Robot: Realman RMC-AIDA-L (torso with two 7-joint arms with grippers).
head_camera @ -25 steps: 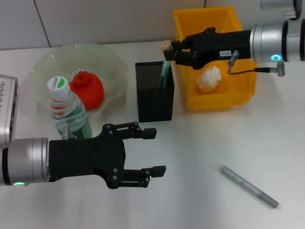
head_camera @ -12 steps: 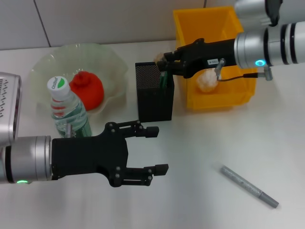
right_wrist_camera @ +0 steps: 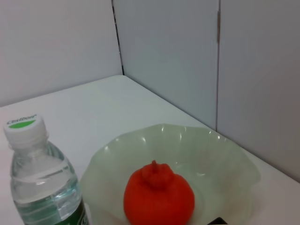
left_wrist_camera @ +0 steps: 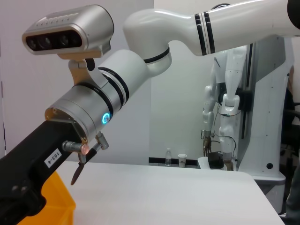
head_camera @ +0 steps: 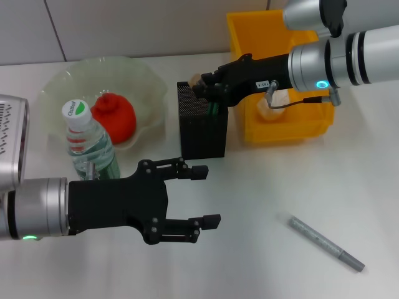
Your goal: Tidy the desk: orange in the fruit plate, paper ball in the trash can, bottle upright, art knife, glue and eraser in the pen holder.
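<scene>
My right gripper [head_camera: 202,87] hovers over the back edge of the black mesh pen holder [head_camera: 202,131], shut on a small pale eraser [head_camera: 196,79]. A green stick [head_camera: 212,110] pokes up inside the holder. The orange [head_camera: 114,116] lies in the pale green fruit plate [head_camera: 149,78]; the right wrist view shows the orange [right_wrist_camera: 158,197] too. The bottle [head_camera: 87,143] stands upright in front of the plate. A grey art knife [head_camera: 325,243] lies on the table at the front right. The right arm partly hides the paper ball [head_camera: 278,99] in the yellow trash can [head_camera: 249,28]. My left gripper [head_camera: 204,196] hangs open near the front, holding nothing.
The yellow bin sits right beside the pen holder. The bottle [right_wrist_camera: 40,183] stands close to the plate's rim [right_wrist_camera: 225,140]. White table stretches between the left gripper and the art knife. In the left wrist view the right arm [left_wrist_camera: 93,108] fills the foreground.
My right gripper has moved left from above the yellow bin to above the pen holder, carrying the small pale piece. The left arm has barely shifted.
</scene>
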